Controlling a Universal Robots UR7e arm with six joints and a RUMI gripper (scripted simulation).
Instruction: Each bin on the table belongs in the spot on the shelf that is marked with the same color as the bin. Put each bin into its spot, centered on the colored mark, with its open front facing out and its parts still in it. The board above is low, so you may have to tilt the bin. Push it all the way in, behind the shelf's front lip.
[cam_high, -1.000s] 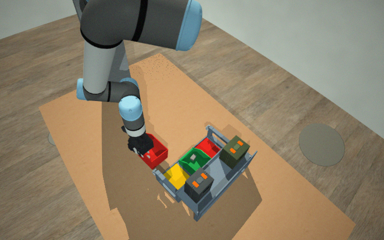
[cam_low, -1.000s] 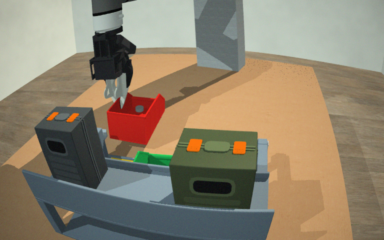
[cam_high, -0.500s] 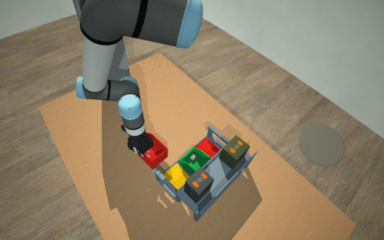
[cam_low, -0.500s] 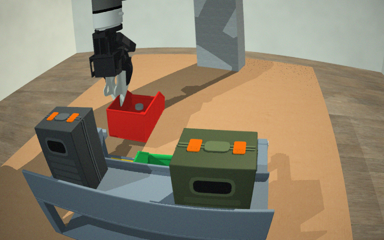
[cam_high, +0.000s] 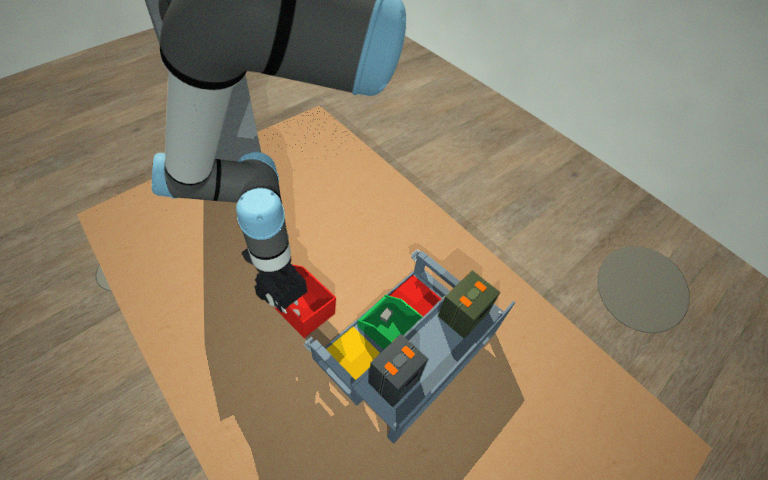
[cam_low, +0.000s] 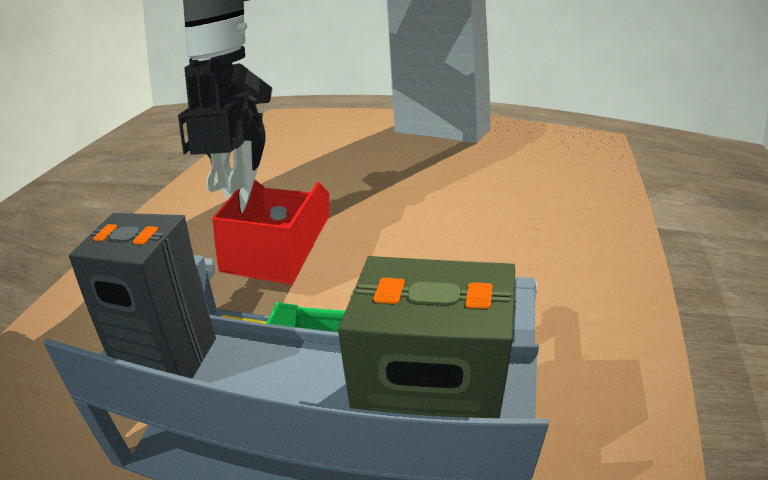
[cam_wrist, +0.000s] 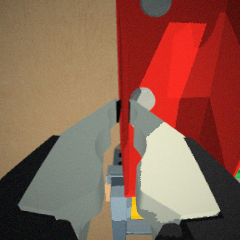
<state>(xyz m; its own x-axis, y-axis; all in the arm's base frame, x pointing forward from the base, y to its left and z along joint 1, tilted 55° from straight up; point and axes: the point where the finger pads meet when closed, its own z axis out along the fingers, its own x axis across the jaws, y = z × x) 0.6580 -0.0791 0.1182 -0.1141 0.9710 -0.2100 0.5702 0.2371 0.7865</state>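
Observation:
My gripper (cam_high: 283, 307) (cam_low: 237, 198) (cam_wrist: 123, 101) is shut on a side wall of the red bin (cam_high: 305, 323) (cam_low: 254, 249) (cam_wrist: 190, 60), one finger inside and one outside. The bin hangs slightly above the table, with grey round parts in it, one seen as a disc (cam_low: 278, 212). The green bin (cam_high: 396, 325) (cam_low: 317, 319) stands in the middle spot of the shelf (cam_high: 334, 370) with a grey part (cam_high: 386, 314) inside; its exact seating is unclear. A red mark (cam_high: 416, 294) and a yellow mark (cam_high: 359, 362) show bare on either side. The green mark is hidden.
A dark grey case (cam_high: 396, 370) (cam_low: 121, 294) and an olive case (cam_high: 467, 305) (cam_low: 424, 322) stand on the upper board (cam_high: 438, 337) (cam_low: 266, 362). This board overhangs the back of the spots. The shelf's end wall beside the yellow mark is close to the red bin.

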